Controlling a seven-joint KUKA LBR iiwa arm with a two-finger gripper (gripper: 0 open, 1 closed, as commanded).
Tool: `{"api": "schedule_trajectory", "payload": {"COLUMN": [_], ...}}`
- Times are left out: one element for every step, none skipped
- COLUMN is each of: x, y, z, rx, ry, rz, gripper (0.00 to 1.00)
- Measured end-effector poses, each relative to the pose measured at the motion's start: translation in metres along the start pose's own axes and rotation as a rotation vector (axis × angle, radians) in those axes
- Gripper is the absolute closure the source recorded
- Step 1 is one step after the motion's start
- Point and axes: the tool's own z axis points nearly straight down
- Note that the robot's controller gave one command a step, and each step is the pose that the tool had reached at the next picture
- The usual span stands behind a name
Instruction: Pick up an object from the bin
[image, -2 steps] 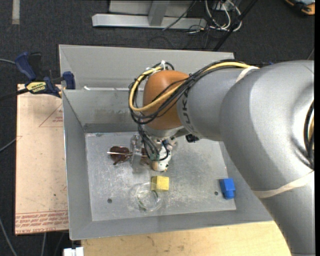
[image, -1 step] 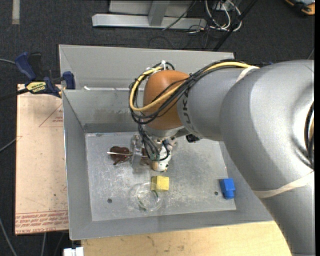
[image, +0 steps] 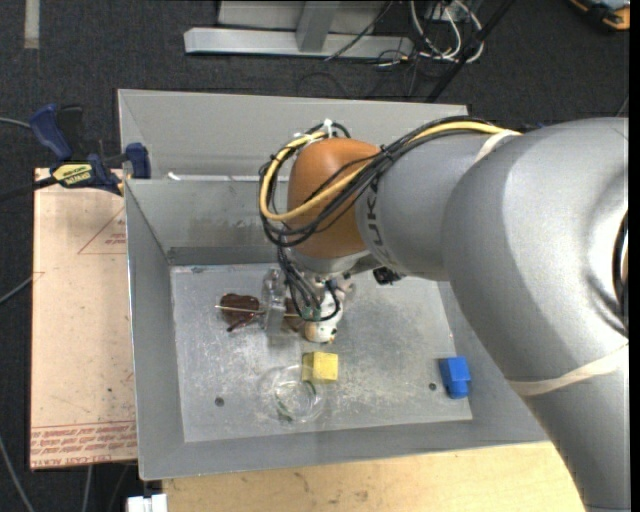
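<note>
Low over the middle of the bin (image: 150, 300), the gripper (image: 298, 308) sits against a small brown piece (image: 238, 310) toward the view's left; whether it is open or closed I cannot tell. That piece looks light and stiff, probably best pinched across its narrow middle. Nearby lie a yellow block (image: 321, 366) and a clear cup (image: 293, 396).
</note>
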Motion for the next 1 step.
{"api": "schedule_trajectory", "payload": {"x": [-0.0005], "y": [0.0001], "z": [-0.0081], "rx": [0.003], "ry": [0.004], "rz": [-0.001], "gripper": [1.0]}}
